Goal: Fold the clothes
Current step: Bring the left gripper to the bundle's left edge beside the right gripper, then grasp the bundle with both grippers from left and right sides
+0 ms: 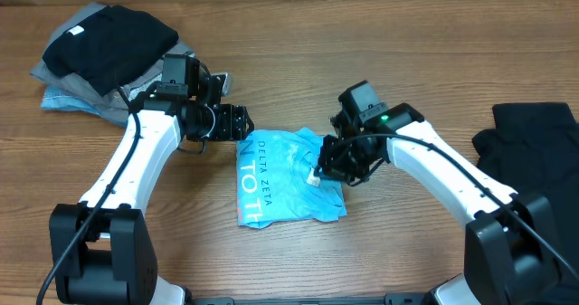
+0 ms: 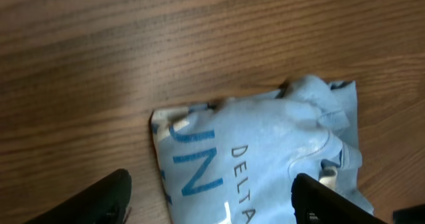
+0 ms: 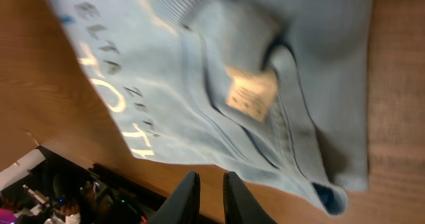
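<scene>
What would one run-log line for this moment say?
left fingers: open, beside T-shirt | right fingers: part open, empty, over T-shirt | T-shirt: partly folded, on table

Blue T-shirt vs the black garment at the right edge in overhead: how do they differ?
Colour: the blue T-shirt is sky blue with lettering; the black garment is plain black. Pose: the T-shirt is folded into a compact packet, collar tag showing; the black garment lies loose and rumpled. Place: the T-shirt sits mid-table, fully in view; the black garment is cut off by the frame's right edge. Both lie on the wooden table.
</scene>
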